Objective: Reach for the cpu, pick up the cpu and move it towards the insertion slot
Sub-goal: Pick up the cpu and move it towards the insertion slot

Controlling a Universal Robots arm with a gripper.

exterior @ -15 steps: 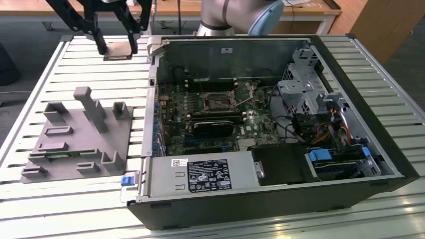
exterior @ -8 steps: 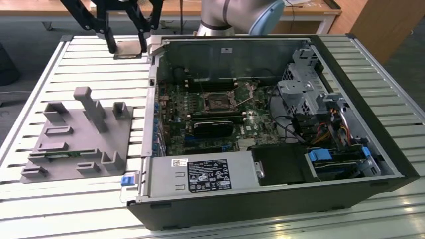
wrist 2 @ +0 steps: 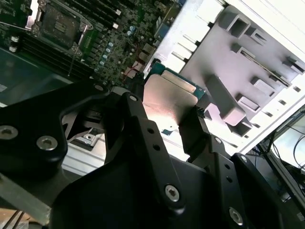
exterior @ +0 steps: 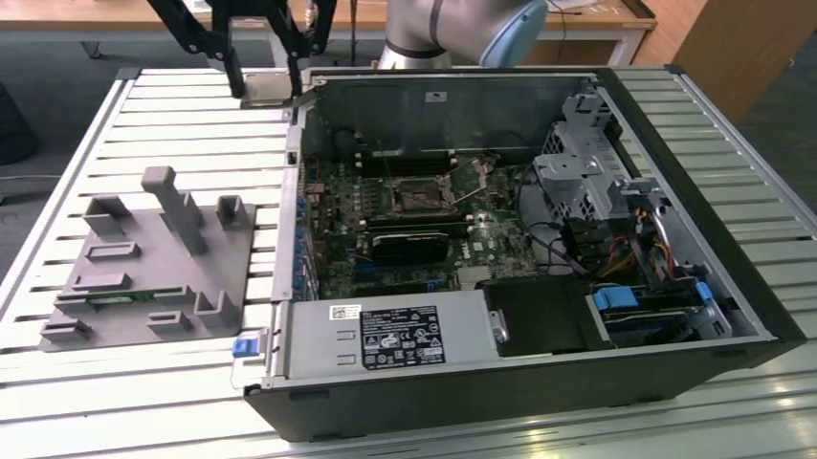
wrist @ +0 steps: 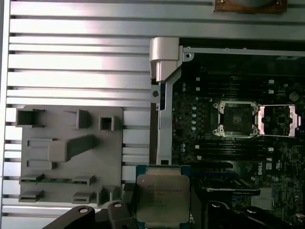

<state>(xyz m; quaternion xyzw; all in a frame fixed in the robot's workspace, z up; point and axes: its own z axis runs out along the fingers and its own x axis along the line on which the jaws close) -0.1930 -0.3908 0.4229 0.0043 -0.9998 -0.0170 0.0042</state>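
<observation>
Grip on the cpu point(wrist: 162, 198) — a small flat square chip with a silvery-grey metal top and pale rim — comes from the black two-fingered hand point(wrist 2: 164, 119), pinching it by opposite edges and carrying it clear of the slatted metal worktop point(wrist: 76, 62). It hangs between the grey plastic fixture point(wrist: 71, 152) and the open computer case, well short of the insertion slot point(wrist: 237, 119), the square dark socket with a shiny frame on the green board. I judge the chip light, rigid and slick-sided — fragile on its underside, so edge-holding suits it, kept level.
</observation>
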